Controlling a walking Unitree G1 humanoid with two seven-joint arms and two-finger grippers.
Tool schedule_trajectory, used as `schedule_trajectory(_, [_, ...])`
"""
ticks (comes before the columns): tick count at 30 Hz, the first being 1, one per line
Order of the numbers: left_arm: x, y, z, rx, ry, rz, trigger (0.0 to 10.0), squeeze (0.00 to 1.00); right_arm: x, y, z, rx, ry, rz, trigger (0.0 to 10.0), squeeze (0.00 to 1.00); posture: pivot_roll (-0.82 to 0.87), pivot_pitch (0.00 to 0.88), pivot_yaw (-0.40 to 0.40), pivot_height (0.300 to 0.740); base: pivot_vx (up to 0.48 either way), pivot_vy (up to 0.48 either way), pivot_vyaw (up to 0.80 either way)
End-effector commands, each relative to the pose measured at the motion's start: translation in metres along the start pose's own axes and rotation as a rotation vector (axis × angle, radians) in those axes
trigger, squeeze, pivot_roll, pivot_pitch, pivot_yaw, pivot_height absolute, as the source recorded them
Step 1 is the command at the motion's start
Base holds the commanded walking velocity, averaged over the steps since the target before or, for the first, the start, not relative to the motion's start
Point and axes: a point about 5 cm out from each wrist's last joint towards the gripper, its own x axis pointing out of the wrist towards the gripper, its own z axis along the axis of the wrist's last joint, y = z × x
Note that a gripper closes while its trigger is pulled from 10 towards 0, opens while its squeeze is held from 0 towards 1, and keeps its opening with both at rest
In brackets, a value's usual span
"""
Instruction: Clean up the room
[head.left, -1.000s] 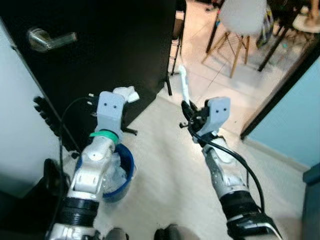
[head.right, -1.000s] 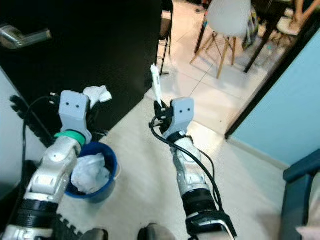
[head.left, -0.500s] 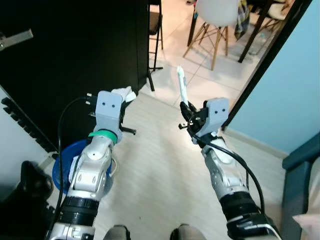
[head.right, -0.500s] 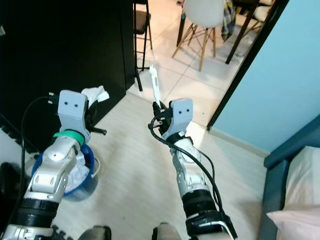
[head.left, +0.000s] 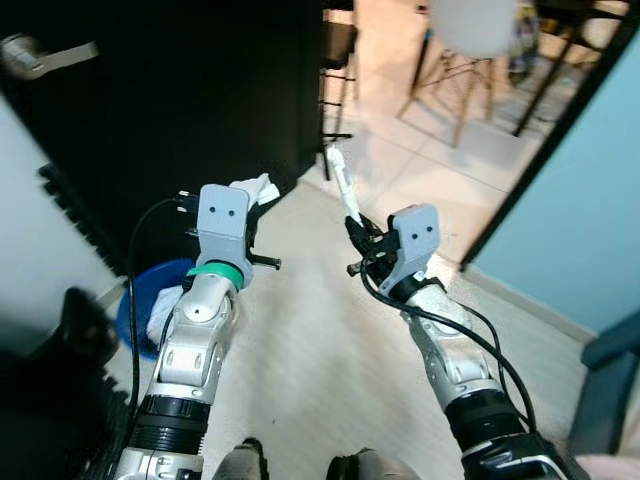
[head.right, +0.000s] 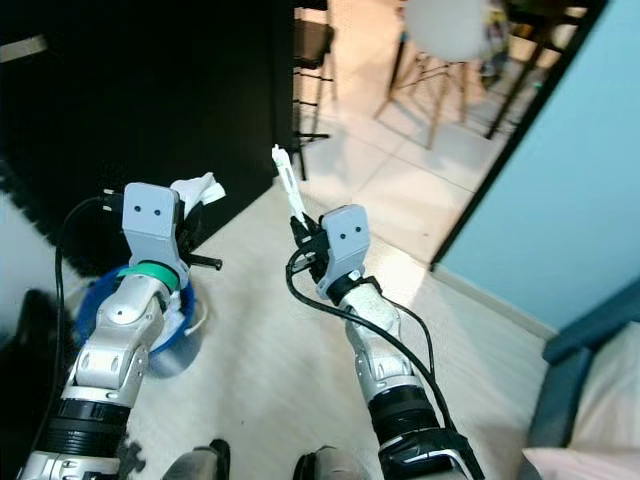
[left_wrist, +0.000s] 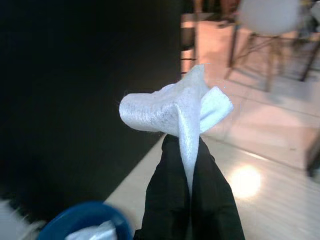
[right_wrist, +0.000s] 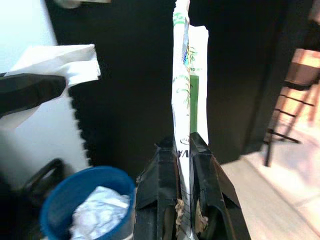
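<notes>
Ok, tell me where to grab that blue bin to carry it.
Grip the blue bin at its exposed rim, coming from above: it stands upright and open-topped on the floor, crumpled paper inside. Both hands are full, left hand on tissue, right hand on wrapper.

Silver arms, black cables, grey wrist housings, black-fingered left claw (head.left: 247, 207)

Head stereo pair looking steeply down at floor, wrist cameras close along fingers, sharing blue bin (right_wrist: 87, 200)

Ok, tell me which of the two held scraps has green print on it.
The long flat white wrapper pinched upright in the right claw; the crumpled white tissue in the left claw is plain.
</notes>
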Motion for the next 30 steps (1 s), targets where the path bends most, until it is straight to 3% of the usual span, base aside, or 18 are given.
schedule_trajectory(1, [-0.0014,-0.0011,-0.0022,-0.001,0.007,0.001,10.0,0.0,-0.0006,0.0005,0.0009,-0.001,-0.008,0.004,10.0,0.0,-0.01,0.04,0.015,0.74,0.0,0.0,0.7])
schedule_trajectory(8, [-0.0014,0.0001,-0.003,0.004,0.009,0.012,10.0,0.0,-0.001,0.0008,0.0005,0.006,-0.007,0.007,10.0,0.0,-0.01,0.04,0.015,0.74,0.0,0.0,0.7])
schedule_trajectory(14, [0.0005,0.0022,-0.0038,0.015,0.015,0.027,10.0,0.0,-0.0009,0.0009,0.0012,0.012,-0.013,0.004,10.0,0.0,-0.01,0.036,0.018,0.74,0.48,0.0,0.69])
schedule_trajectory(30, [0.0009,0.0031,-0.0054,0.011,0.026,0.021,10.0,0.0,0.0003,-0.0044,0.0049,0.028,-0.034,-0.045,10.0,0.0,-0.01,0.032,0.015,0.74,0.48,0.0,0.0])
